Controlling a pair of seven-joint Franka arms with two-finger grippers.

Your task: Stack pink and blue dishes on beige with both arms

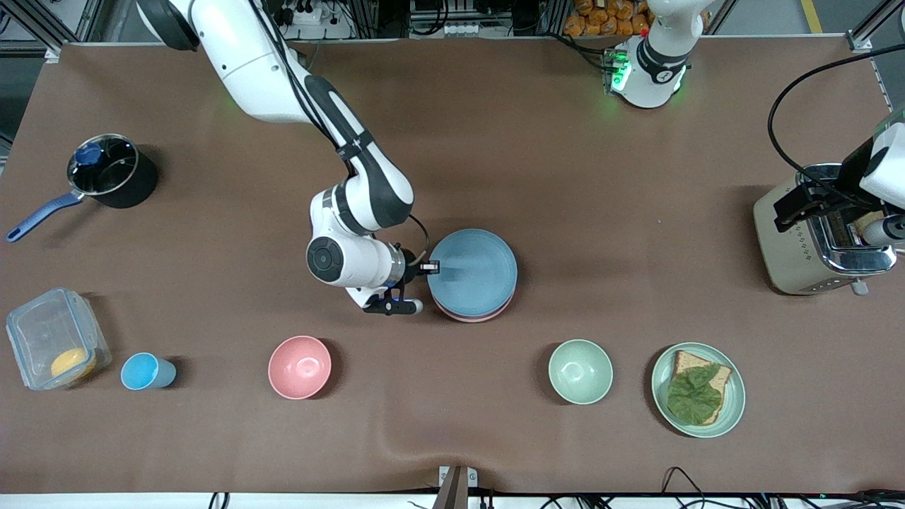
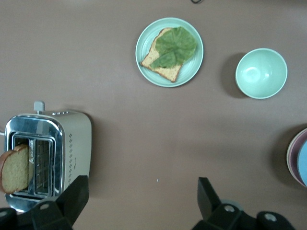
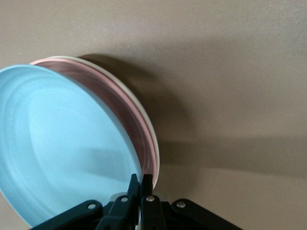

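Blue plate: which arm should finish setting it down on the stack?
Right. The right gripper is shut on the blue plate at its rim, over the pink plate and beige plate. The left gripper hangs open by the toaster.

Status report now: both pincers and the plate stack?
Right pincer shut on blue plate rim, atop pink plate, beige plate. Left pincer open above toaster.

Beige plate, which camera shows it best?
The right wrist view: the beige plate shows as a cream rim under the pink plate and the blue plate, whose rim the right gripper pinches. The front view hides it under the stack. The left wrist view shows only a thin edge.
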